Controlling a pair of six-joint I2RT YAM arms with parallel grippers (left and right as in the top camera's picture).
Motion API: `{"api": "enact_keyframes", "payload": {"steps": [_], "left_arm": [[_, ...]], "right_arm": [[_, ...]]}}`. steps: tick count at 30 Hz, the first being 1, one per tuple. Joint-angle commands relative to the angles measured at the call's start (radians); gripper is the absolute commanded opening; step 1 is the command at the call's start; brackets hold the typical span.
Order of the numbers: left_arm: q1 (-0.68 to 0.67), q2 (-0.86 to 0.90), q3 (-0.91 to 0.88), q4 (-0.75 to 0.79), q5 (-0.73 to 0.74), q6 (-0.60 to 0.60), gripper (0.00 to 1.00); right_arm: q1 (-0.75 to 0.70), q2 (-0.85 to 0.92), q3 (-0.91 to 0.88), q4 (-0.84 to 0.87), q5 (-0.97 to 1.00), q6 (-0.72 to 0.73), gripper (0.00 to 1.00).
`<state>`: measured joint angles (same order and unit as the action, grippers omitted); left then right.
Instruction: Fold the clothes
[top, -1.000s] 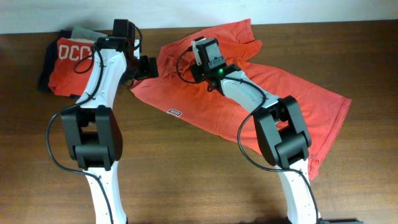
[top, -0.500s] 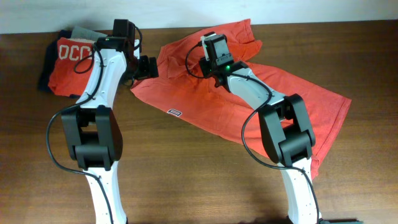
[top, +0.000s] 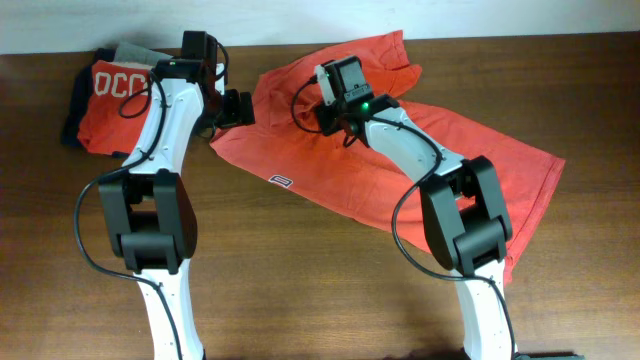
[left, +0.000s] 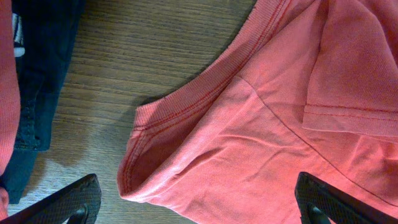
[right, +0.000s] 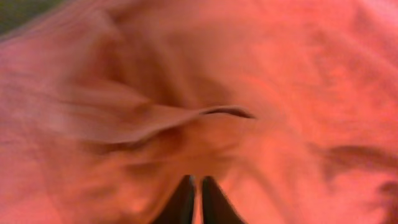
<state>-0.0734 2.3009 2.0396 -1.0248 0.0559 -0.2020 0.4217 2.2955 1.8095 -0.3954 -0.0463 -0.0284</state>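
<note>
Bordering bare table (left: 155, 56), ribbed edge of T-shirt (left: 261, 155) lies curled.

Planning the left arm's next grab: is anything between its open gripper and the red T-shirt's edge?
Nothing visible. The left gripper hangs open over the ribbed edge of the T-shirt, with bare table beside it. The dark folded garment lies off to the side.

Folded garments (top: 105, 110), perhaps stacked, on table (top: 300, 290)

The coral-red tee (top: 470, 160) in front of me lies unfolded and pretty rumpled, stretched diagonally across the bench (top: 330, 290), with its small rectangular label (top: 280, 181) face-up near the hem at the left end.
</note>
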Motion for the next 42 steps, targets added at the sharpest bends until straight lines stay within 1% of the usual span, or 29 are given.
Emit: {"api": "enact_keyframes", "payload": {"steps": [1, 10, 17, 22, 25, 31, 38, 42], "left_arm": [[-0.002, -0.003, 0.003, -0.001, 0.008, 0.009, 0.99], [-0.002, -0.003, 0.003, -0.001, 0.008, 0.009, 0.99], [-0.002, -0.003, 0.003, -0.001, 0.008, 0.009, 0.99], [-0.002, -0.003, 0.003, -0.001, 0.008, 0.009, 0.99], [-0.002, -0.003, 0.003, -0.001, 0.008, 0.009, 0.99], [-0.002, -0.003, 0.003, -0.001, 0.008, 0.009, 0.99], [-0.002, -0.003, 0.003, -0.001, 0.008, 0.009, 0.99], [-0.002, -0.003, 0.003, -0.001, 0.008, 0.009, 0.99]], "right_arm": [[0.035, -0.041, 0.025, -0.021, -0.101, 0.006, 0.04], [0.069, 0.031, 0.021, -0.027, -0.101, 0.032, 0.04], [0.070, 0.081, 0.021, 0.010, -0.111, 0.097, 0.04], [0.071, 0.102, 0.021, 0.035, -0.163, 0.124, 0.04], [0.071, 0.118, 0.021, 0.058, -0.172, 0.166, 0.04], [0.072, 0.154, 0.021, 0.106, -0.171, 0.169, 0.04], [0.069, 0.169, 0.021, 0.253, -0.153, 0.169, 0.04], [0.048, 0.169, 0.021, 0.379, -0.048, 0.169, 0.04]]}}
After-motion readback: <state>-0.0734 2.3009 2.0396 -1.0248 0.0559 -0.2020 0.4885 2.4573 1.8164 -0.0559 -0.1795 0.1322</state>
